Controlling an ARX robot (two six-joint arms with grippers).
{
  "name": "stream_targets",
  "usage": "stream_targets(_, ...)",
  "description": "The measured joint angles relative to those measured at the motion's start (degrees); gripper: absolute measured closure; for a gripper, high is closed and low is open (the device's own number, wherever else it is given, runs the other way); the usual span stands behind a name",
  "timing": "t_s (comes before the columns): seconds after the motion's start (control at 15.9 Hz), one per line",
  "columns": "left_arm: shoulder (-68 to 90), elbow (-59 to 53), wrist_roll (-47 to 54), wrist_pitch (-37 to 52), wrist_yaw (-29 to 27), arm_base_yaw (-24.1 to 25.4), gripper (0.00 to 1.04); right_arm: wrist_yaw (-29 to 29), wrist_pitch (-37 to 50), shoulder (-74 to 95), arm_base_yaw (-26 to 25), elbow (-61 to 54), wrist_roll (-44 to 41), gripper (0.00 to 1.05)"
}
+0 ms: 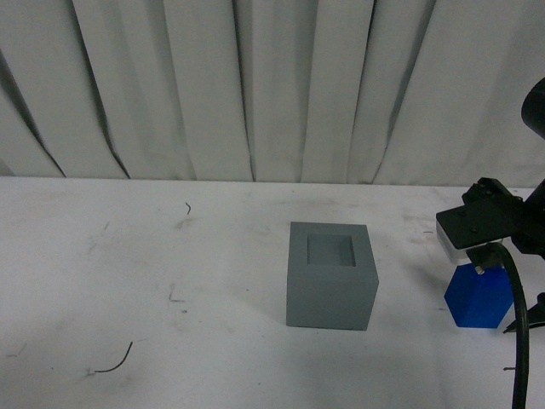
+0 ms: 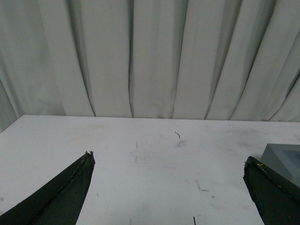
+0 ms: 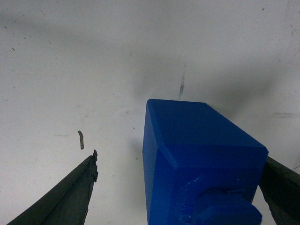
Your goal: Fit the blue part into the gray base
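— Two grippers are here. Are both spread open?
— Yes. The left gripper point(image 2: 168, 158) has its jaws wide apart, with only the worktop point(image 2: 140, 183) between them. The right gripper point(image 3: 182, 159) is also spread, with the blue part point(image 3: 201, 145) between its fingers. One finger is just beside the block and the other is well apart from it, so nothing is clamped.
— Where do the task's things stand?
— In the front view the gray base point(image 1: 330, 277) is near the middle of the worktop, its recess facing up. The blue part is to its right, well apart, under the right wrist.
— What is in the way?
— The wrist housing point(image 1: 477, 223) hides the top of the block, and a black cable point(image 1: 518, 332) passes in front of its right side. Behind hangs a white curtain point(image 1: 255, 85). A thin thread point(image 1: 115, 365) lies on the worktop.
— How do the views differ?
— Only the right wrist view shows the knob point(image 3: 225, 211). Only the front view shows the whole recess. The left wrist view catches just a corner of the base.
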Motion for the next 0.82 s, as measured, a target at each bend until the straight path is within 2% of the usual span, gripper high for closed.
stream_targets(0.31,0.0,0.0,0.0,0.0,0.0,0.0,0.07,1.01,0.72,0.61,0.02,-0.46,0.0,0.07)
stream_targets(0.44,0.0,0.0,0.0,0.02,0.0,0.0,0.07,1.03,1.01,0.61,0.02,-0.61,0.0,0.2)
stream_targets(0.5,0.0,0.0,-0.02,0.02,0.0,0.0,0.07,1.03,1.29,0.61,0.02,-0.68,0.0,0.31)
stream_targets(0.57,0.0,0.0,-0.02,0.0,0.0,0.0,0.07,1.03,1.49,0.61,0.0,-0.7,0.0,0.47)
stream_targets(0.63,0.0,0.0,0.0,0.02,0.0,0.0,0.07,1.01,1.6,0.55,-0.04,-0.7,0.0,0.56)
stream_targets(0.82,0.0,0.0,0.0,0.0,0.0,0.0,0.07,1.03,1.66,0.55,-0.33,-0.7,0.02,0.58)
